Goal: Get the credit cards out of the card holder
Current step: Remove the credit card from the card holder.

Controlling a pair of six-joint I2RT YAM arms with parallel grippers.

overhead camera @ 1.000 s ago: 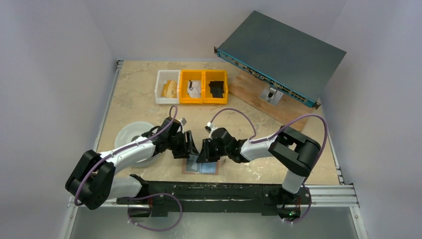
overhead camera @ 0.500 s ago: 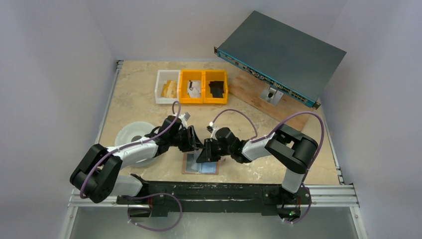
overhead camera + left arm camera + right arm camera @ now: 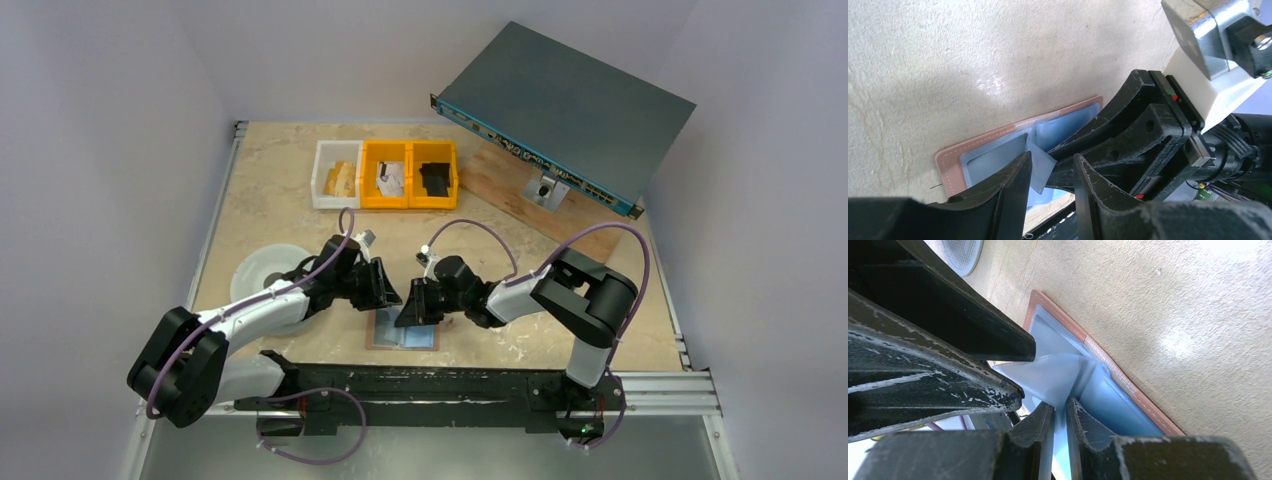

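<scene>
The card holder (image 3: 405,333) lies open and flat near the table's front edge, pinkish-tan rim and pale blue inner faces up. It also shows in the left wrist view (image 3: 993,137) and the right wrist view (image 3: 1108,360). My right gripper (image 3: 405,312) is over it, shut on a pale blue plastic flap (image 3: 1058,375) that stands up out of the wallet's fold (image 3: 1060,405). My left gripper (image 3: 392,293) is right beside it, open, with the flap's free corner (image 3: 1040,167) between its fingers (image 3: 1052,159). No yellowish-gold card is in view.
A white bin (image 3: 335,175) and two yellow bins (image 3: 410,175) stand at the back. A white round dish (image 3: 262,272) lies to the left. A grey rack unit (image 3: 565,110) rests on a wooden board at the back right.
My left gripper has barely moved, still close to my right gripper over the wallet. My right gripper has stayed almost still.
</scene>
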